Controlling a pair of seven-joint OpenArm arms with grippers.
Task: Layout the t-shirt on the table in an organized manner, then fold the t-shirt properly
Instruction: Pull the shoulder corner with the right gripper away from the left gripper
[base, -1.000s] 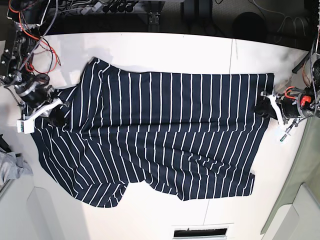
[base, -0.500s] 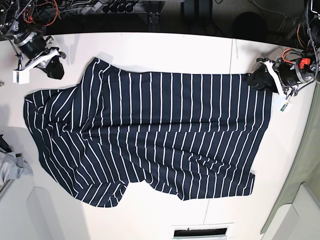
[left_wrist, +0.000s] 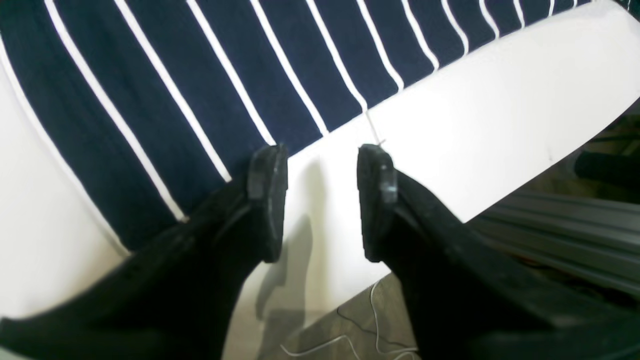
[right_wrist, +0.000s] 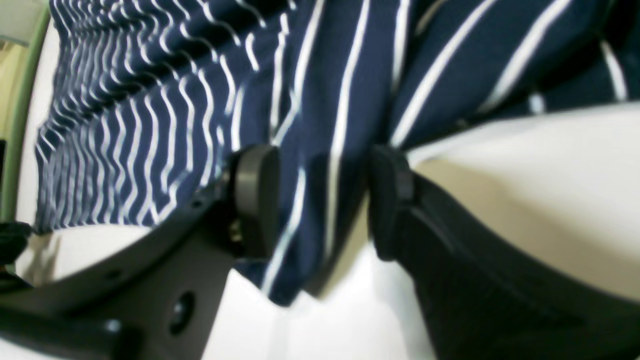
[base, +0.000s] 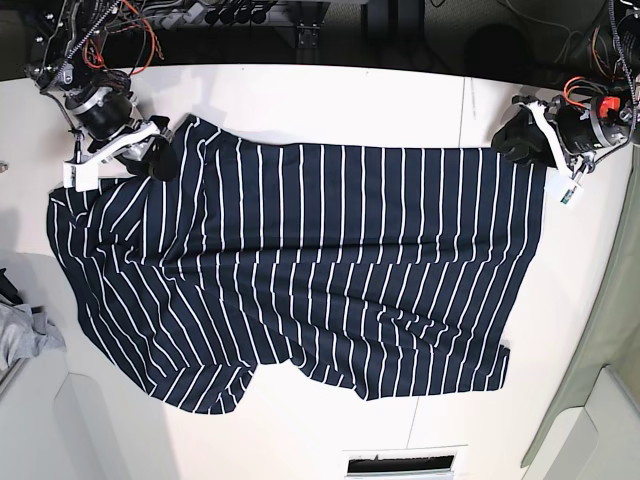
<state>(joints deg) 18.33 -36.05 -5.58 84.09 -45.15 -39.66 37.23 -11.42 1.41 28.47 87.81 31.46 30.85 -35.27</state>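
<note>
Striped t-shirt (base: 300, 270) spread across mid-frame of the table (base: 330, 95), lower edge rumpled.
Soft, light, limp cloth; likely best pinched at corners or hem; left gripper (left_wrist: 320, 200) spread over bare table; right gripper (right_wrist: 320, 200) spread, fabric between jaws, unpinched.

White table (base: 300, 95), thin dark seam (base: 465, 105) on the right side. Striped navy t-shirt (base: 320, 260) lies spread across it, rumpled along the near edge. Grey cloth (base: 22, 333) at left edge.
</note>
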